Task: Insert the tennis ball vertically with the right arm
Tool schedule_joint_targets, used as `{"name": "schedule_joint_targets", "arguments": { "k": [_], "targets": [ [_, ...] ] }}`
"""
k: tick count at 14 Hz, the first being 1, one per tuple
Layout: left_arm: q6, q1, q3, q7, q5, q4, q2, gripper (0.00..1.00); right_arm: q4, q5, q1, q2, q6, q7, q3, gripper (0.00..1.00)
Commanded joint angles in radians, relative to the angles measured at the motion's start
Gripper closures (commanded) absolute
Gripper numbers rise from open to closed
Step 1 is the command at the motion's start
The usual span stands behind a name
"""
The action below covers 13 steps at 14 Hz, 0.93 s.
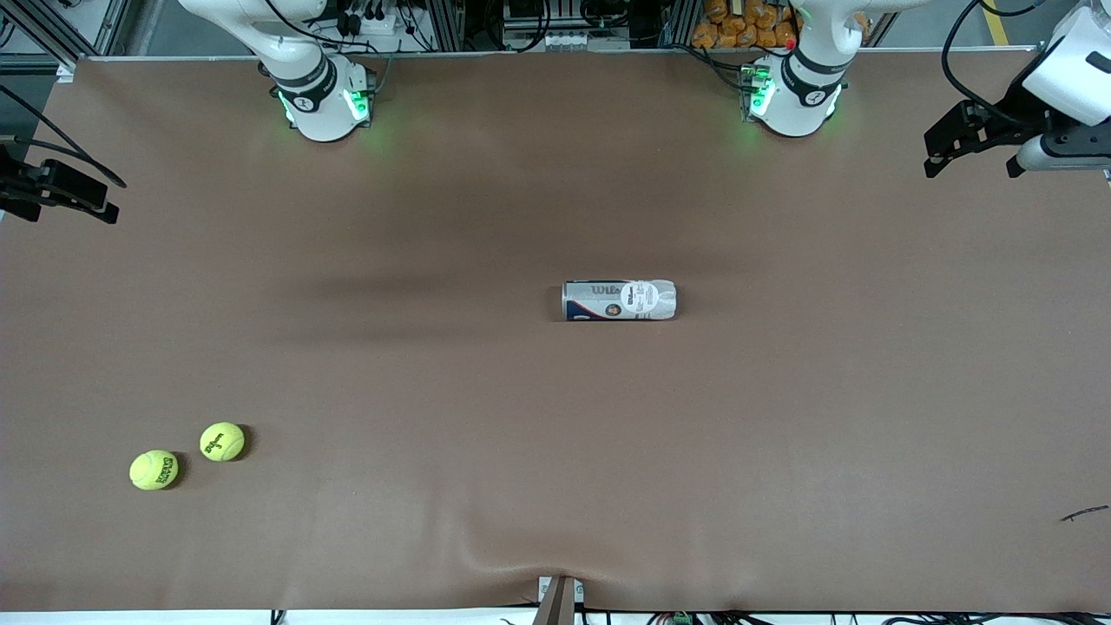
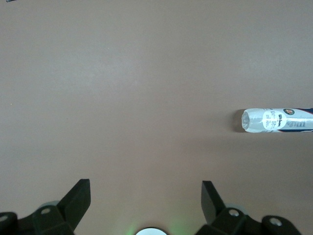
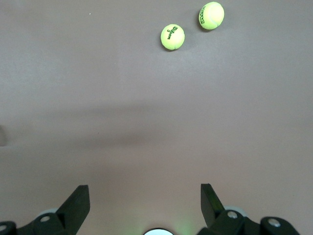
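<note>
Two yellow-green tennis balls lie close together toward the right arm's end of the table, near the front camera: one with a Wilson mark (image 1: 222,441) (image 3: 172,37), and one (image 1: 154,470) (image 3: 211,15) a little nearer to the camera. A clear tennis ball can (image 1: 619,300) (image 2: 276,120) with a white and blue label lies on its side near the table's middle. My right gripper (image 1: 61,193) (image 3: 145,196) hangs open and empty over its end of the table, well away from the balls. My left gripper (image 1: 972,148) (image 2: 145,196) is open and empty over the other end.
A brown cloth (image 1: 555,434) covers the whole table and wrinkles slightly at its front edge. The two arm bases (image 1: 323,104) (image 1: 792,100) stand along the edge farthest from the camera. A small dark mark (image 1: 1085,513) lies near the front corner at the left arm's end.
</note>
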Motion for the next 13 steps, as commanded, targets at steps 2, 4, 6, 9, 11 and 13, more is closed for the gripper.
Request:
{"name": "schedule_joint_targets", "arguments": {
  "k": [2,4,6,9,11,13],
  "targets": [
    [-0.002,-0.004,0.011,0.003,0.005,0.033,0.028,0.0,0.016,0.008,-0.008,0.002,-0.014,0.002,0.005,0.0],
    [-0.002,-0.004,0.011,0.003,0.005,0.039,0.04,0.0,0.016,0.008,-0.008,0.002,-0.014,0.002,0.005,0.0],
    [-0.002,-0.002,0.011,0.003,-0.008,0.071,0.044,0.0,0.016,0.008,-0.008,0.002,-0.014,0.002,0.005,0.0],
    [-0.002,0.001,0.012,-0.003,-0.008,0.085,0.073,0.0,0.016,0.007,-0.008,0.002,-0.014,0.002,0.005,0.0],
    [0.0,0.002,0.012,-0.008,-0.002,0.085,0.099,0.0,0.016,0.007,-0.008,0.002,-0.014,0.002,0.005,0.0],
    [0.001,0.004,0.014,-0.011,0.0,0.098,0.102,0.0,0.016,0.007,-0.008,0.002,-0.014,0.0,0.005,0.0]
  ]
}}
